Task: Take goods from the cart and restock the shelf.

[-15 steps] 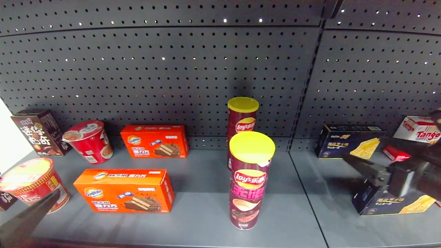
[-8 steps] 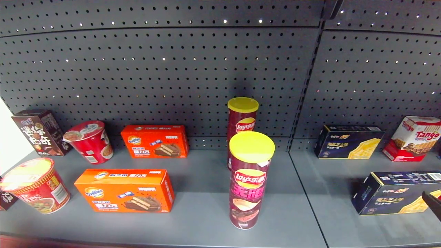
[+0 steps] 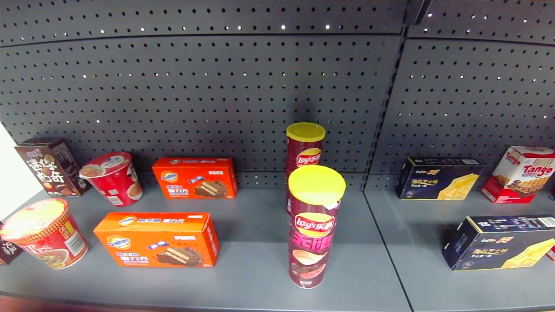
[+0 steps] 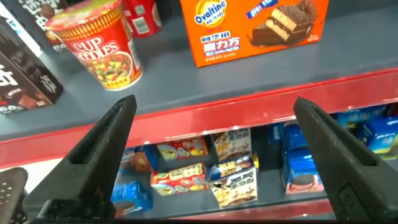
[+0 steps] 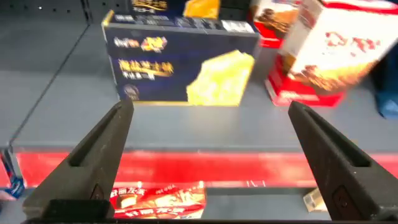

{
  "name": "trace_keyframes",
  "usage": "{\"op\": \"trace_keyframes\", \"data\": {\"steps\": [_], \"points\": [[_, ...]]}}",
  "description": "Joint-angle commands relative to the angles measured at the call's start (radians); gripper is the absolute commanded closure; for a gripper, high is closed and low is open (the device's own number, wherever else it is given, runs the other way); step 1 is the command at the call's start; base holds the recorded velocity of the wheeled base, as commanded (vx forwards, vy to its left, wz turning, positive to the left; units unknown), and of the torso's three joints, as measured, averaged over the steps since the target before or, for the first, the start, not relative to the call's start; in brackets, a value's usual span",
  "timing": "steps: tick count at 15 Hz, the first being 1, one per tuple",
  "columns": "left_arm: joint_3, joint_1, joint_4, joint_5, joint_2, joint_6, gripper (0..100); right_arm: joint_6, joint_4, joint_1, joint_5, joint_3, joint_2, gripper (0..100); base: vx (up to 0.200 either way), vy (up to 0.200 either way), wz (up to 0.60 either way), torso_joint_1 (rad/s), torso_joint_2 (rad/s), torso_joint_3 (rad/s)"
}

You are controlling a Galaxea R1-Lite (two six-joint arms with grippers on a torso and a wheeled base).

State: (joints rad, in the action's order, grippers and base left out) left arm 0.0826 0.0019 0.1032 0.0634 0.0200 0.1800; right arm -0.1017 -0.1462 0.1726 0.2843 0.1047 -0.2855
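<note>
On the grey shelf (image 3: 260, 225), two yellow-lidded chip cans stand one behind the other, the front can (image 3: 314, 229) before the back can (image 3: 305, 151). Two orange cake boxes (image 3: 158, 239) lie to their left, with cup noodles (image 3: 43, 232) further left. Dark blue wafer boxes (image 3: 498, 242) sit on the right section. My left gripper (image 4: 214, 102) is open and holds nothing, in front of the shelf's red edge (image 4: 205, 115), below the cup noodles (image 4: 99, 46) and an orange box (image 4: 255, 28). My right gripper (image 5: 210, 106) is open and holds nothing, facing a dark blue wafer box (image 5: 180, 62).
A perforated dark back panel (image 3: 217, 99) closes the shelf behind. A red-and-white wafer box (image 3: 520, 173) stands at the far right, also beside my right gripper (image 5: 336, 50). A lower shelf holds several small packages (image 4: 236, 174). Free room lies between the cans and the wafer boxes.
Both arms have drawn back out of the head view: the left arm from the lower left corner, the right gripper from over the front wafer box toward the lower right. The goods stayed put.
</note>
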Motion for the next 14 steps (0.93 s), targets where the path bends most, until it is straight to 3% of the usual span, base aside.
{"op": "trace_keyframes", "data": {"steps": [1, 7, 9, 12, 14], "points": [[-0.037, 0.0, -0.059, -0.005, -0.02, -0.01, 0, 0.013, 0.04, -0.036, 0.026, -0.066, 0.197, 0, 0.0, 0.0, 0.0, 0.0, 0.0, 0.0], [-0.046, 0.0, -0.073, -0.01, -0.02, -0.001, 0, 0.134, 0.036, -0.034, 0.197, -0.105, 0.195, 0, 0.0, 0.0, 0.0, 0.0, 0.0, 0.0], [-0.046, 0.0, -0.073, -0.002, -0.02, -0.002, 0, 0.149, 0.046, -0.034, 0.038, -0.105, 0.195, 0, 0.0, 0.0, 0.0, 0.0, 0.0, 0.0], [-0.044, -0.002, -0.069, 0.016, -0.02, -0.013, 0, 0.119, 0.071, -0.036, -0.292, -0.105, 0.195, 0, 0.0, 0.0, 0.0, 0.0, 0.0, 0.0], [-0.044, 0.0, -0.068, 0.026, -0.02, -0.027, 0, 0.119, 0.076, -0.036, -0.33, -0.103, 0.195, 0, 0.0, 0.0, 0.0, 0.0, 0.0, 0.0]]}}
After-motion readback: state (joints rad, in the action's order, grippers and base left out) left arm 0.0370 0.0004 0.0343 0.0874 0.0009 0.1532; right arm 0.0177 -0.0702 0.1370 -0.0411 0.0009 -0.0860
